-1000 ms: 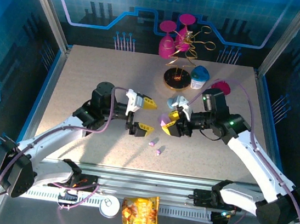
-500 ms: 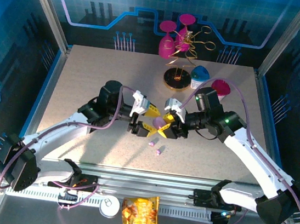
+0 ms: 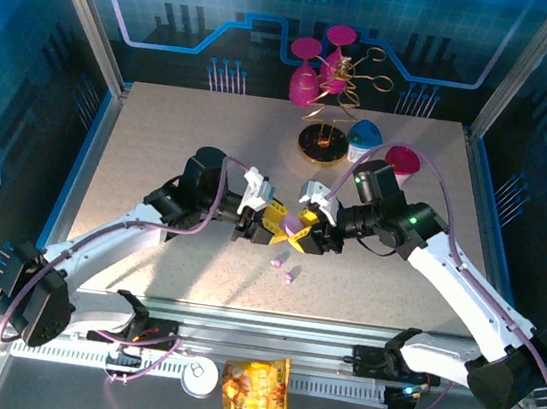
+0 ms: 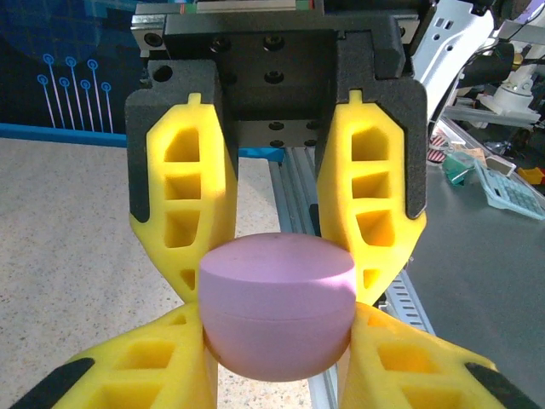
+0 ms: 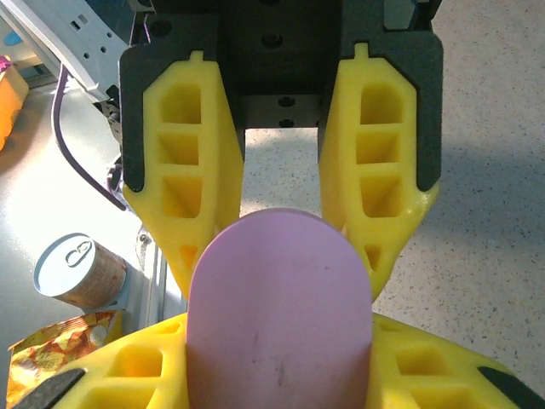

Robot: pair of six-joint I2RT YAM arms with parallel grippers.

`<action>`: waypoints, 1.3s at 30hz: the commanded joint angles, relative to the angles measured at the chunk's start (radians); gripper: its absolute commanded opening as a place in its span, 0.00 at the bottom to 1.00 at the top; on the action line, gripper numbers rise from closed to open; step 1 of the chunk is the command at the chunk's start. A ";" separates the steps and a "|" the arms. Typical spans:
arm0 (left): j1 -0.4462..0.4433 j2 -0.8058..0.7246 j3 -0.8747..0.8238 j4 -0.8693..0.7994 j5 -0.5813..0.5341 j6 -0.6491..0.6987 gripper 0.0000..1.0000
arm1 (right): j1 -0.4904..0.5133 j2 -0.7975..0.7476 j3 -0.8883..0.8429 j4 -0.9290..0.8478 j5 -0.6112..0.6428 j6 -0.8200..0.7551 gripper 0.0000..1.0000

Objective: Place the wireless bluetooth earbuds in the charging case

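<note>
A lilac-pink pebble-shaped charging case [image 3: 294, 225] hangs closed above the middle of the table, gripped from both sides. My left gripper [image 3: 277, 221] is shut on its left side and my right gripper [image 3: 308, 232] is shut on its right side. In the left wrist view the case [image 4: 278, 302] sits between my own lower fingers [image 4: 136, 371], with the other gripper's fingers behind it. In the right wrist view the case [image 5: 279, 315] stands the same way between my fingers [image 5: 426, 366]. Two tiny lilac earbuds [image 3: 277, 263] [image 3: 290, 278] lie on the table just in front of the grippers.
At the back stand magenta glasses [image 3: 303, 77], a wire stand on a round base [image 3: 322, 142], a blue-topped pot [image 3: 364, 142] and a pink bowl [image 3: 403, 161]. A can [image 3: 198, 376] and a snack bag [image 3: 255, 392] lie beyond the near rail.
My left gripper moved right to the pink case and closed on it. The right gripper, holding the case, shifted slightly left to meet it and has stayed there.
</note>
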 commanded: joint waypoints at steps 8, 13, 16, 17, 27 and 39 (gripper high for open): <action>0.000 0.029 -0.035 0.227 0.034 -0.093 0.28 | -0.106 -0.082 -0.072 0.162 -0.124 0.104 0.66; 0.001 0.045 -0.033 0.282 0.049 -0.121 0.28 | -0.116 -0.088 -0.086 0.188 -0.145 0.115 0.77; 0.003 0.054 -0.039 0.329 0.046 -0.144 0.28 | -0.118 -0.091 -0.110 0.218 -0.136 0.123 0.77; 0.006 0.056 -0.041 0.349 0.046 -0.158 0.28 | -0.122 -0.091 -0.119 0.230 -0.135 0.126 0.77; 0.011 0.063 -0.038 0.338 0.052 -0.145 0.28 | -0.153 -0.101 -0.142 0.278 -0.150 0.179 0.70; 0.011 0.052 -0.062 0.333 0.052 -0.124 0.28 | -0.220 -0.114 -0.179 0.393 -0.091 0.295 0.73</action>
